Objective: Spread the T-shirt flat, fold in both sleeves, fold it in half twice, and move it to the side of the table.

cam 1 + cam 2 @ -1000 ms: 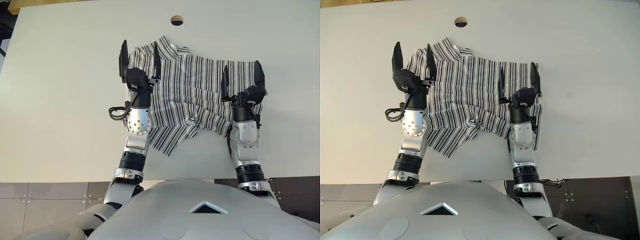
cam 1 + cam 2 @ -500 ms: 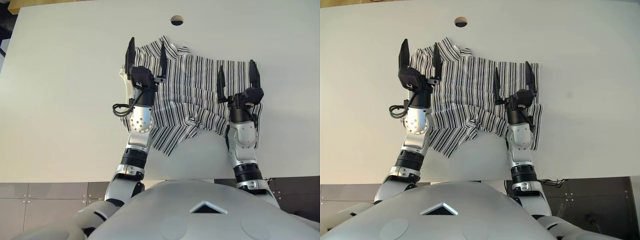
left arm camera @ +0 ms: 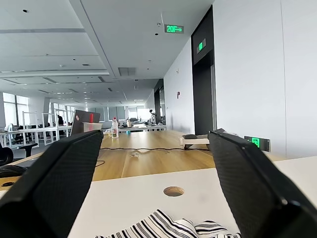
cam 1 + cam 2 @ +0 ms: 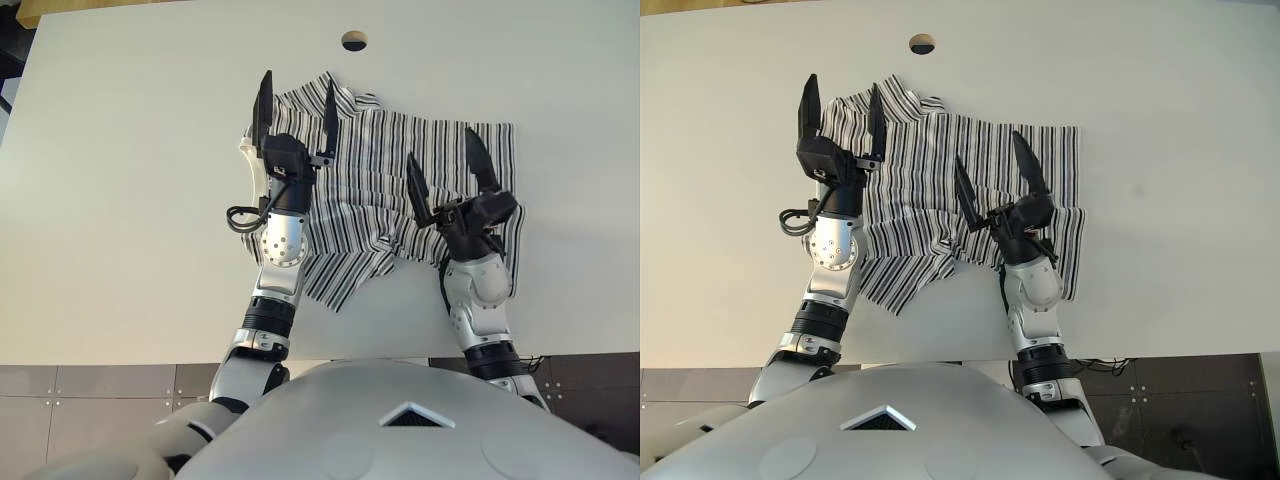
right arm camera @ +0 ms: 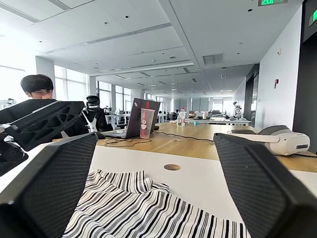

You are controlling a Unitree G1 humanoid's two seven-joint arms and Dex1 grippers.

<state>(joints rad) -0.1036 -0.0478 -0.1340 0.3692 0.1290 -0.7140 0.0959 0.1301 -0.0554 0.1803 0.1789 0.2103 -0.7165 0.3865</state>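
Over the last second the right end effector (image 4: 440, 145) has swung left from the right edge of the T-shirt (image 4: 380, 165) to hang over its middle right. Its fingers lean left and are spread with nothing between them. The left end effector (image 4: 297, 92), equally spread and empty, has only nudged right and now hangs over the shirt's far left shoulder. The striped shirt itself has not shifted on the white surface (image 4: 130, 150) and is still rumpled along its near hem, so spreading looks unfinished, and the right arm seems to be lining up on the shirt's far edge.
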